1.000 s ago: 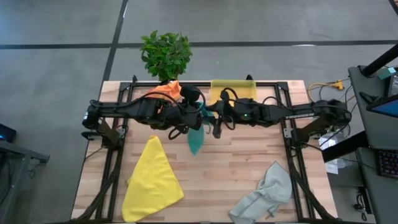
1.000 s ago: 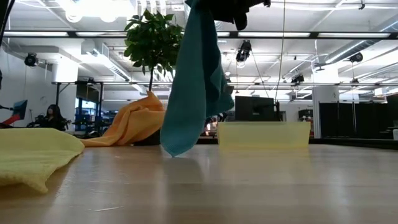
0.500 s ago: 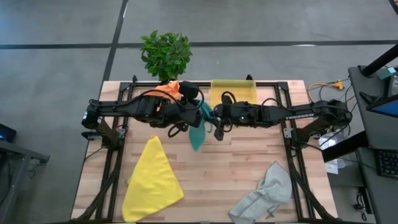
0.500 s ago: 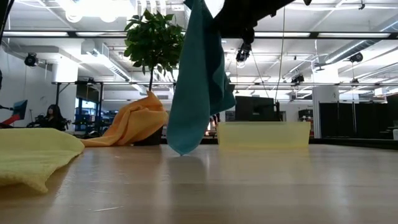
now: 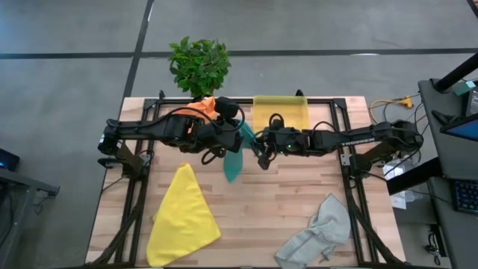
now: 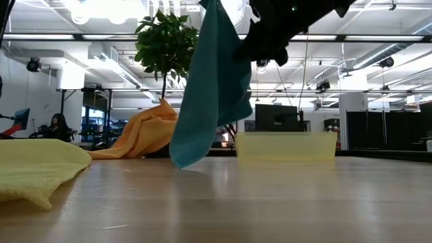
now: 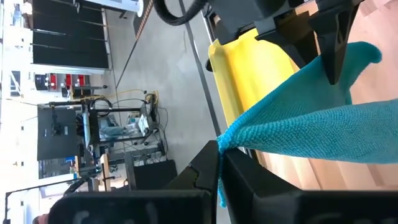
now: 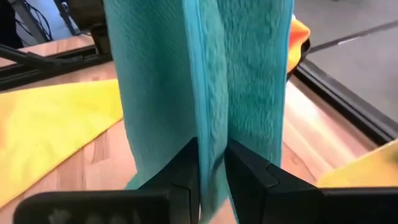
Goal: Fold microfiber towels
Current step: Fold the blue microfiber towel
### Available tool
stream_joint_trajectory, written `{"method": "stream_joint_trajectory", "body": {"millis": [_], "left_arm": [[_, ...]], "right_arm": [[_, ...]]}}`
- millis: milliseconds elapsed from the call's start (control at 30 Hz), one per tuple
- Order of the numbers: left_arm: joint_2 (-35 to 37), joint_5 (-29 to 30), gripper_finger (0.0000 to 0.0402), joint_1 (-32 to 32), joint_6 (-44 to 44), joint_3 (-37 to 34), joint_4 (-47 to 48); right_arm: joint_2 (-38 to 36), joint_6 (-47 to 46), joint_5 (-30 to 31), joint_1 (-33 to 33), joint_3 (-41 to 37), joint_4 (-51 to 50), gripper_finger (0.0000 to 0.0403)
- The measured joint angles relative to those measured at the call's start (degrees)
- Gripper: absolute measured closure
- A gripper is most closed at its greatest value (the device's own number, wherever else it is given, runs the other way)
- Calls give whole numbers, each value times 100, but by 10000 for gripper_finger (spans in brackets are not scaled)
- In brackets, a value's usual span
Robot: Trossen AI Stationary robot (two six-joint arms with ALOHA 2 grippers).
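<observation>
bright, even overhead light; glaring ceiling lamps [image 6: 101, 8] in low view; blurred wrist close-ups

Both arms raised above mid-table, stretched inward from the left and right edges, wrists nearly meeting. Left gripper [image 5: 237, 128] clamped on a corner of the teal towel [image 5: 234, 166], holding it hanging. Right gripper [image 5: 258, 157] just right of it, fingers [image 8: 186, 163] narrowed around the towel's edge, pointing leftward.
</observation>
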State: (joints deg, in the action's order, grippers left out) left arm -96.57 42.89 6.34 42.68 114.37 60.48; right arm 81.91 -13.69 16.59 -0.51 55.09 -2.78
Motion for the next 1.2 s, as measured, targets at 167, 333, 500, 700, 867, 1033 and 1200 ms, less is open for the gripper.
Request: {"method": "stream_joint_trajectory", "body": {"millis": [167, 333, 500, 700, 867, 1033, 1200], "left_arm": [[0, 0, 402, -28, 0, 0, 1], [7, -2, 402, -61, 0, 0, 0], [9, -4, 402, -98, -2, -2, -1], [9, -9, 402, -138, -166, -17, 24], [9, -104, 402, -206, -1147, -17, 582], [11, -712, 402, -315, -1948, -18, 1265], [11, -1730, 402, -391, -2584, -24, 1651]], "right_arm": [[0, -284, -1, 0, -222, -3, 340], [0, -426, 3, 24, -368, -1, 340], [-8, -543, 3, 37, -463, -71, 364], [-312, -431, 21, 66, -466, -676, 393], [-991, -422, 107, 66, -442, -1567, 394], [-1657, -251, -66, 76, -229, -2453, 394], [-1946, -171, -740, 79, 348, -3395, 394]]}}
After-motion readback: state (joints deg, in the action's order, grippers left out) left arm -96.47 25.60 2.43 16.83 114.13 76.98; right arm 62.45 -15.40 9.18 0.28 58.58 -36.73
